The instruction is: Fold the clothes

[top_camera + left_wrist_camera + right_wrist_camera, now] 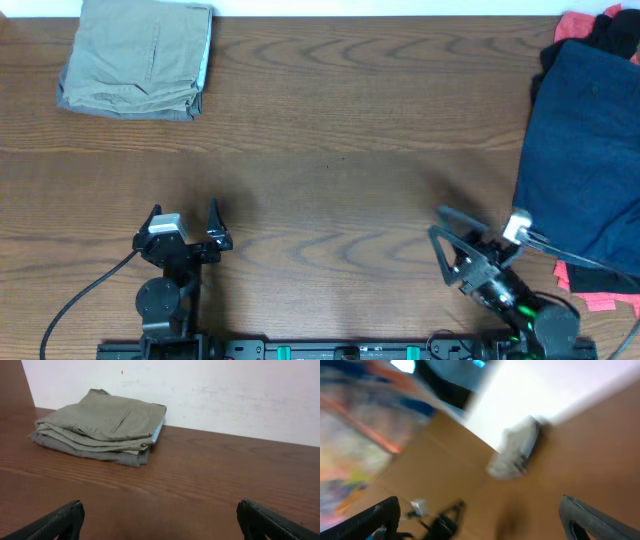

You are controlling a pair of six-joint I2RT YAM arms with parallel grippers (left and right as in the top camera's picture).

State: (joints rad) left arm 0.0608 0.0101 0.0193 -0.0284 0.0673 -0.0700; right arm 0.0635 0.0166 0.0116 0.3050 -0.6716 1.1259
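The dark navy-blue garment [585,160] lies at the right edge of the table in the overhead view, on top of red and black clothes. My right gripper [437,222] is open and empty, just left of the garment's lower edge, turned to the left. My left gripper [183,210] is open and empty at the front left, far from the garment. In the left wrist view both fingers [160,520] stand wide apart over bare wood. The right wrist view is blurred; its fingers [480,515] are apart with nothing between them.
Folded khaki-beige trousers [137,55] lie at the back left, also in the left wrist view [100,425]. Red cloth [585,285] and black cloth [610,35] show round the navy garment. A white wall runs behind the table.
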